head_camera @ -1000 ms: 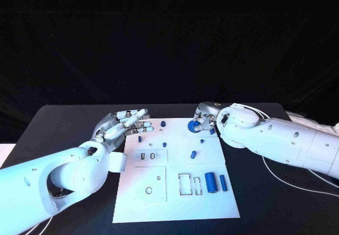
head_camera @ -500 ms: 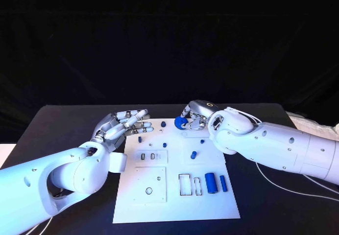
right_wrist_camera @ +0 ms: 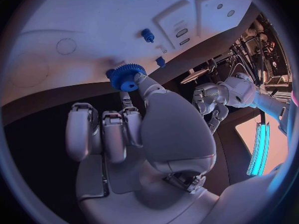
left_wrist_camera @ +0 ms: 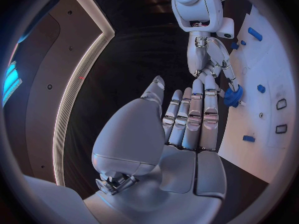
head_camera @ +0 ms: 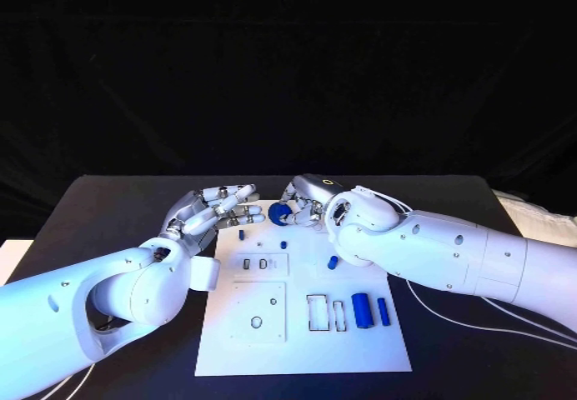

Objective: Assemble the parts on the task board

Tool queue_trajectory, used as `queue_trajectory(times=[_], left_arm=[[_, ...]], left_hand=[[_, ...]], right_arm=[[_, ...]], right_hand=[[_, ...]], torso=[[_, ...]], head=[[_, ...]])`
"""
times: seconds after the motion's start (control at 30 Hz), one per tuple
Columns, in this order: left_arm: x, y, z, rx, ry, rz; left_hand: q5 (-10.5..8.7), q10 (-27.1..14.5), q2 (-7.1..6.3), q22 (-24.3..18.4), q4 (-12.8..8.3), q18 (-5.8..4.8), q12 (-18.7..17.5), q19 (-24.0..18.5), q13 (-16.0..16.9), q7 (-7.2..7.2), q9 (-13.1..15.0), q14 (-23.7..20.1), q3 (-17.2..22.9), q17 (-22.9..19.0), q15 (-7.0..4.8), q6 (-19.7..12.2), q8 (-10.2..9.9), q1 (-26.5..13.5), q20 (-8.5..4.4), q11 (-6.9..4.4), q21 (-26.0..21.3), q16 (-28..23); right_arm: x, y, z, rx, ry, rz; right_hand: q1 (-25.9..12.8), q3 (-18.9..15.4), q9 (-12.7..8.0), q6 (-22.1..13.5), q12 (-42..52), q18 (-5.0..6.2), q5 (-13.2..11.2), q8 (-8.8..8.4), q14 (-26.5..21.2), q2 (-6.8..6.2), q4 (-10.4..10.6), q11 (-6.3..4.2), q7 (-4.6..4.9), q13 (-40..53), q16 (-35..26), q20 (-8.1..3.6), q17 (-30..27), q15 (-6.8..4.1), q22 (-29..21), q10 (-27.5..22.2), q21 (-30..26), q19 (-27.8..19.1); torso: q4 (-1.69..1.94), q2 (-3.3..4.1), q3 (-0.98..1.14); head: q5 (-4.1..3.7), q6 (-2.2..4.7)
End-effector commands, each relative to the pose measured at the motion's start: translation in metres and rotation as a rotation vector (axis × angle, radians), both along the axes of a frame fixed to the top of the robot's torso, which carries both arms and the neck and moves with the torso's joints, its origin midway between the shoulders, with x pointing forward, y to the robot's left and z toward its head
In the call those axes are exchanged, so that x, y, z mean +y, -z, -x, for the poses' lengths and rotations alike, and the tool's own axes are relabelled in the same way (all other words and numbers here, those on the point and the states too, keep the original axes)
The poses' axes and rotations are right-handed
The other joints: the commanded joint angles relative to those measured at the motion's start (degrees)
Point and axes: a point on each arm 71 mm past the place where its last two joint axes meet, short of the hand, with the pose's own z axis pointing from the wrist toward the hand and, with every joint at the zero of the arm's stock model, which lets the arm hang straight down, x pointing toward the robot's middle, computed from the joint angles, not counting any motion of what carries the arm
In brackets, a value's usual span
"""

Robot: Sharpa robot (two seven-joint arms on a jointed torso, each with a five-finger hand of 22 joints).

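Seemingly toothed blue gear [right_wrist_camera: 126, 77] between fingers [right_wrist_camera: 144, 87]

Blue gear [right_wrist_camera: 126, 76], white task board [head_camera: 301, 333], black table [head_camera: 108, 217].

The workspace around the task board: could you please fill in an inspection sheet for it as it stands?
Surface: black table, carrying the white task board.
Job's things: blue gear held above the board's far edge; two blue cylinders lying side by side near the board's right edge; small blue pegs further up the board.
Clutter: nothing seen.
Robot hands: right robot hand pinches the gear; left robot hand is empty, fingers apart, at the board's far left corner.
Cables: white cable lies on the table under the right arm.
Surroundings: dark backdrop behind the table.
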Motion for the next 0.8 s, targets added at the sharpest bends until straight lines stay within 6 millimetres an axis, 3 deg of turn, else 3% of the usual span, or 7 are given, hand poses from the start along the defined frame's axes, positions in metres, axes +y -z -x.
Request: queue_trajectory(times=[0.03,0.27,0.5,0.67,0.8], left_arm=[[-0.002,-0.002,0.0,-0.012,0.013,0.006],[-0.001,-0.002,0.0,-0.016,0.007,0.005],[-0.001,-0.002,0.0,-0.016,0.007,0.006],[-0.001,-0.002,0.0,-0.015,0.009,0.005],[-0.001,-0.002,0.0,-0.014,0.009,0.005]], left_hand=[[0.02,-0.27,0.21,-0.08,-0.27,0.46,-0.33,-0.01,-0.05,0.35,-0.05,-0.23,-0.07,0.09,0.24,0.01,-0.16,0.24,0.33,0.27,-0.22,-0.24],[0.01,-0.27,0.2,-0.08,-0.28,0.45,-0.34,-0.02,-0.05,0.35,-0.05,-0.23,-0.09,0.1,0.25,0.01,-0.17,0.21,0.34,0.27,-0.24,-0.26],[0.01,-0.27,0.2,-0.08,-0.28,0.45,-0.34,-0.02,-0.05,0.35,-0.05,-0.23,-0.09,0.1,0.25,0.01,-0.17,0.21,0.34,0.27,-0.24,-0.26],[0.01,-0.27,0.2,-0.08,-0.28,0.45,-0.34,-0.02,-0.05,0.35,-0.05,-0.23,-0.09,0.1,0.25,0.01,-0.17,0.21,0.34,0.27,-0.24,-0.26],[0.01,-0.27,0.2,-0.08,-0.28,0.45,-0.34,-0.02,-0.05,0.35,-0.05,-0.23,-0.09,0.1,0.25,0.01,-0.17,0.21,0.34,0.27,-0.24,-0.26]], right_arm=[[0.005,0.005,0.0,0.027,-0.018,0.033],[0.01,0.013,0.0,0.053,-0.023,0.057],[0.013,0.016,-0.002,0.058,-0.011,0.073],[0.011,0.018,-0.004,0.051,0.006,0.079],[0.01,0.017,-0.005,0.042,0.012,0.074]], right_hand=[[-0.5,0.62,3.77,1.52,-0.38,-0.89,0.28,-0.12,5.38,0.04,0.32,0.16,-1.09,5.49,-0.07,-0.08,11.64,-0.11,-0.06,-0.4,0.11,0.11],[-0.77,0.66,3.72,1.34,-0.95,-0.89,0.16,-0.33,5.37,-0.16,0.31,0.21,-1.02,5.04,-0.09,-0.03,11.59,-0.06,-0.08,-0.71,0.09,0.09],[-1.55,0.59,3.46,0.47,-2.51,-0.88,-0.09,-1.08,5.37,-0.94,0.29,0.53,-0.62,3.84,-0.1,0.14,11.59,0.17,-0.18,-1.62,0.01,0.01],[-2.55,0.19,2.58,-2.66,-5.64,-0.83,-2.15,-2.75,5.38,-2.17,0.28,1.45,0.44,1.43,-0.05,0.76,11.72,0.93,-0.55,-3.55,-0.21,-0.26],[-3.42,-1.0,2.29,-6.4,-8.08,-0.73,-3.11,-2.93,5.44,-3.36,0.44,2.2,1.23,-0.43,0.1,1.4,12.05,1.65,-0.99,-5.14,-0.46,-0.56]], torso=[[0.05,0.02,-0.07],[-0.14,-0.02,0.03],[-0.05,0.02,0.04],[-0.07,-0.03,0.01],[-0.13,-0.03,0.02]], head=[[0.14,-0.11],[0.38,-0.26],[0.27,-0.34],[0.25,-0.41],[0.25,-0.39]])
